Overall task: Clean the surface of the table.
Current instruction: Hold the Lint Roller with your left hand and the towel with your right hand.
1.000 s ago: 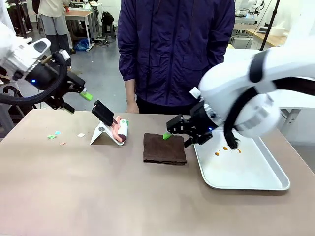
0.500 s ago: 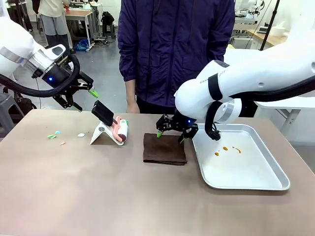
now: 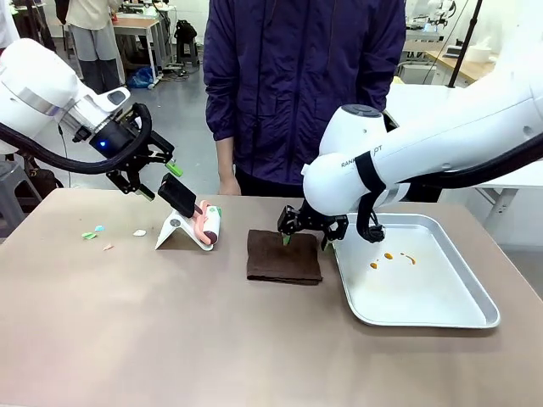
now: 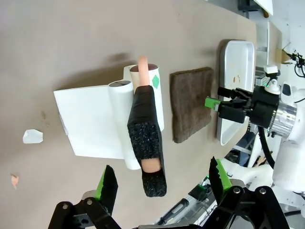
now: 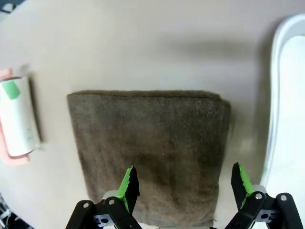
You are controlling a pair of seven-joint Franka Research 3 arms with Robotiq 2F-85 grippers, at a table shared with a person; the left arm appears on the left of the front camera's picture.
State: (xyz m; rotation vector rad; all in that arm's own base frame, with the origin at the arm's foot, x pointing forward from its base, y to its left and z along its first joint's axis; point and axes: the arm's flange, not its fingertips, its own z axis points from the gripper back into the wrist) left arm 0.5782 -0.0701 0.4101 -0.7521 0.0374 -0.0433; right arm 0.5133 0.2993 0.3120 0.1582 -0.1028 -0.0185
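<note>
The greyish-brown table (image 3: 170, 339) carries small paper scraps (image 3: 89, 235) at its far left. A lint roller (image 3: 210, 225) with a black foam handle (image 4: 147, 143) leans on a white stand (image 3: 174, 233). A folded brown cloth (image 3: 284, 259) lies at the middle. My left gripper (image 3: 159, 176) hovers open just above and left of the handle, which points up between its fingers (image 4: 107, 186) in the left wrist view. My right gripper (image 3: 305, 240) is open and low over the cloth's far edge; the cloth (image 5: 147, 152) lies directly under its fingertips (image 5: 128, 183).
A silver metal tray (image 3: 462, 301) with orange stains sits right of the cloth; its rim (image 5: 274, 119) is close beside my right gripper. A person in a dark jacket (image 3: 297, 85) stands at the far edge, one hand near the table. More scraps (image 4: 33, 137) lie beside the stand.
My left arm swung right and down toward the roller handle. My right arm lowered over the cloth's far edge. Both grippers stayed open.
</note>
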